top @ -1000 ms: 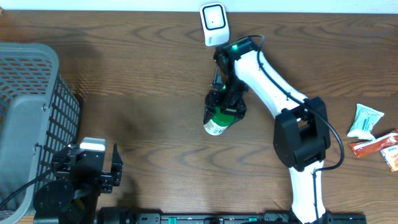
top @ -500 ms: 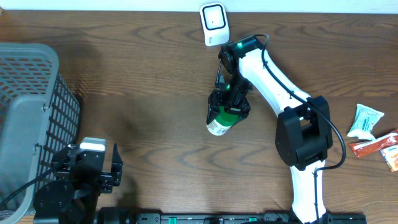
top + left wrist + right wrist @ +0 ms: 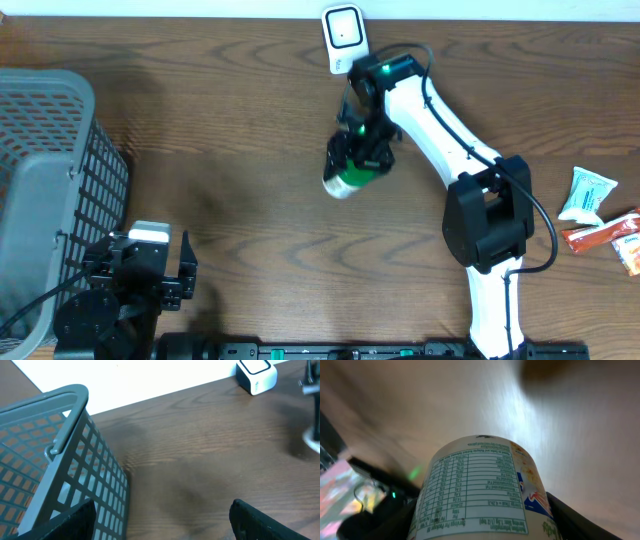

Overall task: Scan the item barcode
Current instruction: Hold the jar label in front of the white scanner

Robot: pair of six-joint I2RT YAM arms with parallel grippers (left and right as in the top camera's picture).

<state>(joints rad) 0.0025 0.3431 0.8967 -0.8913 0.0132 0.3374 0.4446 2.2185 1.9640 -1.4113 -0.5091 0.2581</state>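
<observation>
Item under inspection: a cylindrical canister [image 3: 343, 178] with a green body and a white end. It is near the middle of the table and tilted, white end towards 7 o'clock. It is clear of the tabletop.

The right wrist view shows a printed wrap label on the canister [image 3: 480, 492] with a nutrition table facing the lens. No barcode is legible on that face.

Handling, as judged: rigid-walled, so it should tolerate a firm squeeze. The label looks smooth and glossy, so it may slip or rotate in a pinch. Weight is probably light to moderate. The best hold is across the body at mid-height, fingers off the printed code panel.

The right gripper [image 3: 360, 150] is clamped across the canister body, one finger on each side.

The scanner [image 3: 343, 38] stands at 12 o'clock from the canister, near but apart from it.

Snack packets [image 3: 600, 215] lie well apart at 3 o'clock. A grey basket [image 3: 45, 110] stands at 9 o'clock.

The left gripper [image 3: 135, 270] sits at 8 o'clock beside the basket, jaws spread wide and holding nothing.
</observation>
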